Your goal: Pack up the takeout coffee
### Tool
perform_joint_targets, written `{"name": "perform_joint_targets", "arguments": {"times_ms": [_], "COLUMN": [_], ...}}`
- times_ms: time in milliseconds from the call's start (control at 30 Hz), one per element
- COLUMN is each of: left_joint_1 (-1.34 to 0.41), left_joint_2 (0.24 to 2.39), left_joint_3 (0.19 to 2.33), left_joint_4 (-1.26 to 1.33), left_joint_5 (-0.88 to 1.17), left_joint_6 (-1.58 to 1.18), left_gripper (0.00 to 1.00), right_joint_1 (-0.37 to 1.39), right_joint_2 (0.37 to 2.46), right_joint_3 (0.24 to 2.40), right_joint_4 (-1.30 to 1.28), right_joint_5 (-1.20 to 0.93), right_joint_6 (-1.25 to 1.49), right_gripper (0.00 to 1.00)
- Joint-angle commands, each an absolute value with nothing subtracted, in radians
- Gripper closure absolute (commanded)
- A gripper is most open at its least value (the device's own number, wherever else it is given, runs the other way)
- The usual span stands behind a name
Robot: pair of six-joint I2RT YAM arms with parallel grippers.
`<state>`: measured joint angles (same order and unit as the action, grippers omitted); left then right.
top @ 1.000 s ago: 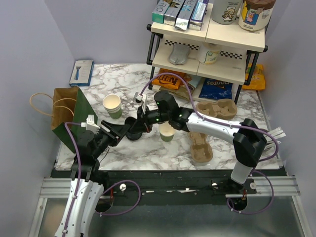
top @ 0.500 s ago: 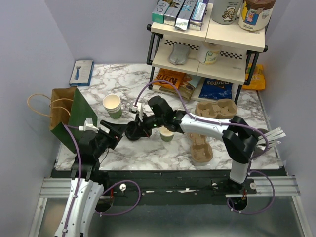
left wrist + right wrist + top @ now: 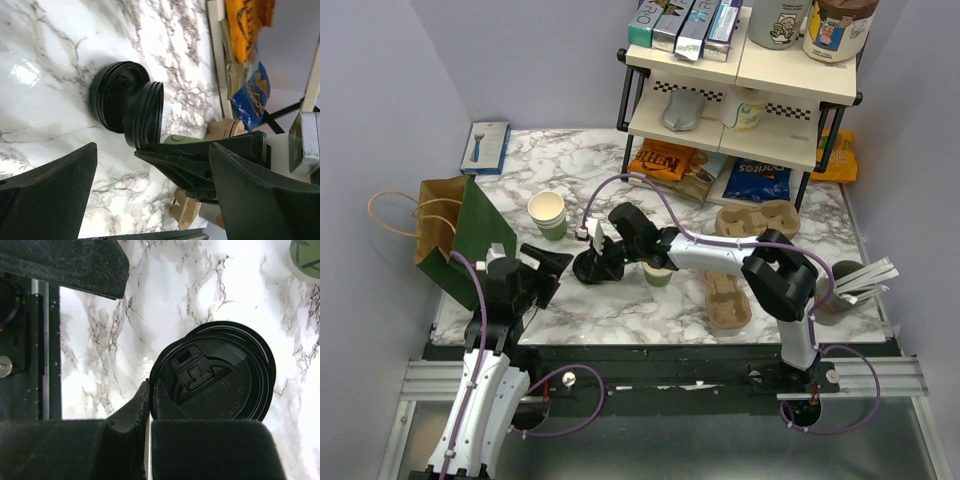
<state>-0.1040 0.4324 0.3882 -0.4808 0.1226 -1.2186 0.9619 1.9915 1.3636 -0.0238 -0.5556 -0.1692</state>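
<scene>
Right now the right claw (image 3: 595, 259) pinches a black lid (image 3: 212, 375) by its rim, tilted over a second lid (image 3: 114, 97) that lies flat on the marble table (image 3: 620, 310) at mid-frame. Just right of them stands the green cup (image 3: 658, 277). At lower left, the left claw (image 3: 555, 272) hangs spread.

on the worktop (image 3: 590, 160), a stack of dark-green paper cups (image 3: 549, 215) and a single one, at least two black lids (image 3: 114, 97), two brown pulp carriers (image 3: 727, 298), one grey cup (image 3: 837, 300) of white sticks (image 3: 868, 272), one green-and-brown paper bag (image 3: 455, 235), one blue box (image 3: 485, 147), one three-tier shelf rack (image 3: 740, 95), one orange snack bag (image 3: 663, 160) and one blue snack bag (image 3: 757, 180).
</scene>
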Motion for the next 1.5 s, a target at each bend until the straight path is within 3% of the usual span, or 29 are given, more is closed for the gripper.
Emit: {"name": "perform_joint_targets", "arguments": {"times_ms": [0, 367, 500, 567, 667, 800, 1033, 1467], "left_joint_1": [-0.098, -0.098, -0.098, -0.098, -0.098, -0.098, -0.098, -0.098], "left_joint_2": [0.491, 0.503, 0.508, 0.503, 0.499, 0.502, 0.512, 0.496], "left_joint_3": [0.41, 0.411, 0.419, 0.417, 0.417, 0.417, 0.419, 0.385], "left_joint_4": [-0.526, -0.512, -0.528, -0.531, -0.535, -0.538, -0.534, -0.546], "left_joint_5": [0.089, 0.087, 0.086, 0.086, 0.086, 0.086, 0.095, 0.126], "left_joint_6": [-1.236, -1.227, -1.218, -1.216, -1.212, -1.204, -1.195, -1.195], "left_gripper": [0.01, 0.01, 0.01, 0.01, 0.01, 0.01, 0.01, 0.01], "right_joint_1": [0.98, 0.98, 0.98, 0.98, 0.98, 0.98, 0.98, 0.979], "right_joint_2": [2.04, 2.049, 2.062, 2.078, 2.095, 2.105, 2.112, 2.128], "right_joint_3": [1.394, 1.423, 1.44, 1.46, 1.488, 1.494, 1.512, 1.566], "right_joint_4": [-0.025, -0.041, -0.072, -0.089, -0.136, -0.143, -0.143, -0.186], "right_joint_5": [-0.515, -0.522, -0.508, -0.494, -0.505, -0.506, -0.511, -0.669], "right_joint_6": [-0.203, -0.155, -0.144, -0.147, -0.161, -0.153, -0.115, 0.113], "right_gripper": [0.86, 0.66, 0.69, 0.76, 0.71, 0.74, 0.99, 0.99]}}
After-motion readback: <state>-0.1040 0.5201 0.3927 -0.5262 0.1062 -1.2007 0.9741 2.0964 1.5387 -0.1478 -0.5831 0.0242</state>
